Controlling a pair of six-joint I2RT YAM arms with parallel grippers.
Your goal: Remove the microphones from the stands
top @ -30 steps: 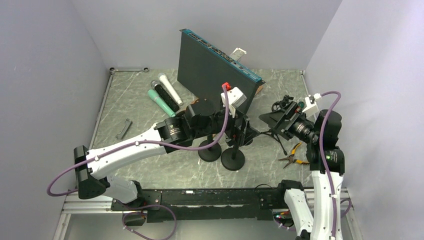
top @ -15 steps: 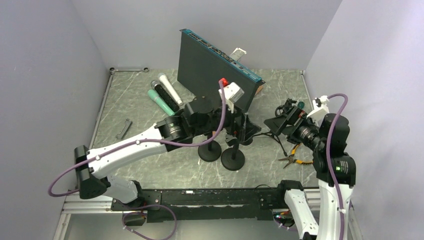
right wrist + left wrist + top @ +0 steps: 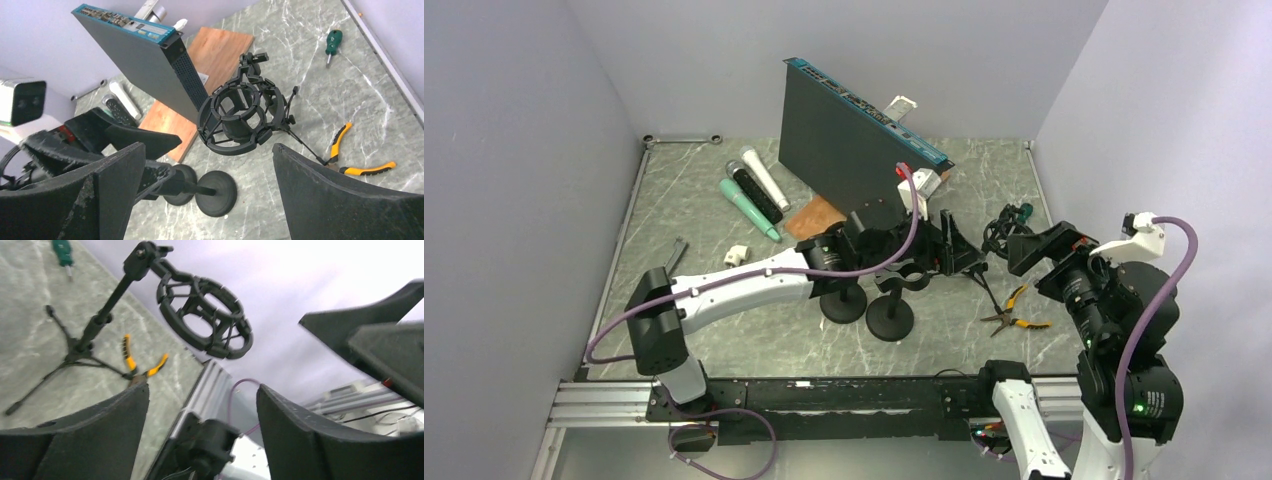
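The ring (image 3: pixel 205 315) on the stand (image 3: pixel 100 320) looked empty, so I judged the job done, or nearly. Three mics (image 3: pixel 752 190) lay at the far left. The left gripper (image 3: pixel 202 387) and right gripper (image 3: pixel 207 147) were spread wide, holding nothing.

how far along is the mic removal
Done, apparently: the shock mount ring looks empty, and three microphones lie by the rack unit. In hand: nothing; left gripper and right gripper are open. Left: unclear, since the left arm hides the top of the rear round-base stand.
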